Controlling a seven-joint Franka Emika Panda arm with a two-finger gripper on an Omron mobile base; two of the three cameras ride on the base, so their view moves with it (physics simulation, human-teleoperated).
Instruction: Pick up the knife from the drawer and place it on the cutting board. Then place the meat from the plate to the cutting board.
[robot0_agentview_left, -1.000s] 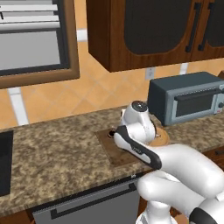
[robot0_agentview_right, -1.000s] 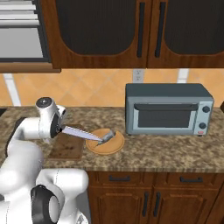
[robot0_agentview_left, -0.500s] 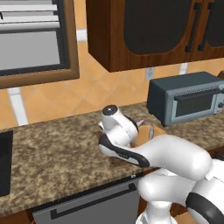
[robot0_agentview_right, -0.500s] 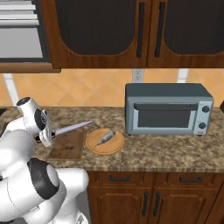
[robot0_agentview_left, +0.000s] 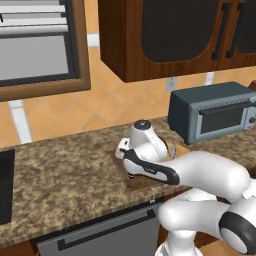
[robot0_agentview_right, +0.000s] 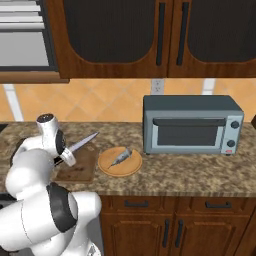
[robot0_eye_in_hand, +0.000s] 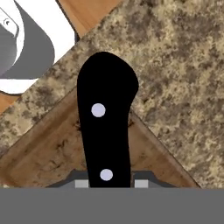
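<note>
My gripper (robot0_eye_in_hand: 107, 183) is shut on the black handle of the knife (robot0_eye_in_hand: 105, 122), one grey fingertip (robot0_eye_in_hand: 81, 183) on each side of it. Beneath the handle lies the dark brown cutting board (robot0_eye_in_hand: 43, 153). In the right base view the knife (robot0_agentview_right: 82, 141) hangs over the cutting board (robot0_agentview_right: 82, 167), its silver blade slanting up and to the right from my gripper (robot0_agentview_right: 61, 159). Just right of the board the round tan plate (robot0_agentview_right: 112, 169) carries the pale meat (robot0_agentview_right: 121, 156). My arm covers most of the cutting board (robot0_agentview_left: 135, 181) in the left base view.
A grey toaster oven (robot0_agentview_right: 190, 125) stands on the granite counter (robot0_agentview_right: 200, 172) right of the plate. Dark wall cabinets (robot0_agentview_right: 150, 35) hang above. Shut brown drawer fronts (robot0_agentview_right: 134, 204) with bar handles run below the counter edge. A grey appliance front (robot0_agentview_left: 100, 235) sits under the counter's left part.
My hand has turned the knife, so its blade no longer points over the plate. The blade now tilts upward. The meat and the plate have stayed put.
</note>
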